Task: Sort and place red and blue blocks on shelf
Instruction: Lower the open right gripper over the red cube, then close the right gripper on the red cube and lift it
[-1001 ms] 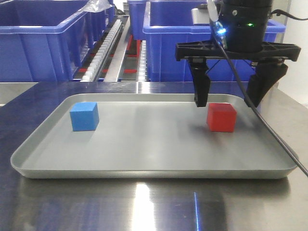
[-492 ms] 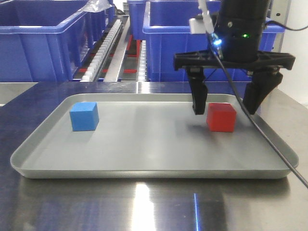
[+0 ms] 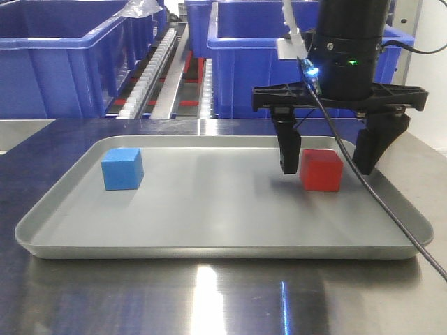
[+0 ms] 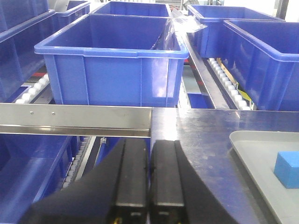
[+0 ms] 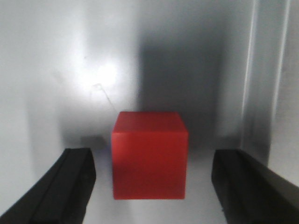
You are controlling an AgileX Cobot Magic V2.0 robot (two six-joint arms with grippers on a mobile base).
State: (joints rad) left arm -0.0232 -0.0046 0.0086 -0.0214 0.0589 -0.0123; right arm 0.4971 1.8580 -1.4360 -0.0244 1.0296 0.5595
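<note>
- Front view: since a second ago the right gripper (image 3: 327,172) has dropped lower over the tray (image 3: 209,230). Its fingers were above and behind the red block (image 3: 321,170) and now hang level with it, one on each side.
- Front view: the right jaws are spread wide, with a gap to the block on each side and nothing pinched. Neither block has shifted.
- Front view: the red block sits on the tray's right half, near the back rim. The blue block (image 3: 122,169) sits on the left half, well apart from it.
- Front view: the tray lies on the steel table (image 3: 209,300). Behind it the shelf (image 3: 150,70), with its white roller rails, carries large blue bins (image 3: 49,70).
- Left wrist view: the left gripper (image 4: 149,186) has its two black fingers pressed together with nothing between them.
- Left wrist view: it hangs off the table's left edge, clear of the tray (image 4: 247,144), facing the shelf's steel front lip (image 4: 74,120) and a blue bin (image 4: 112,70) behind that.
- Left wrist view: the blue block (image 4: 287,169) shows at the right edge, resting in the tray.
- Right wrist view: the red block (image 5: 149,154) is centred between the spread fingers (image 5: 70,186) of the right gripper (image 5: 154,186), with tray floor showing on both sides.
- Right wrist view: the block rests flat on the tray (image 5: 70,70), whose rim runs along the right side.
</note>
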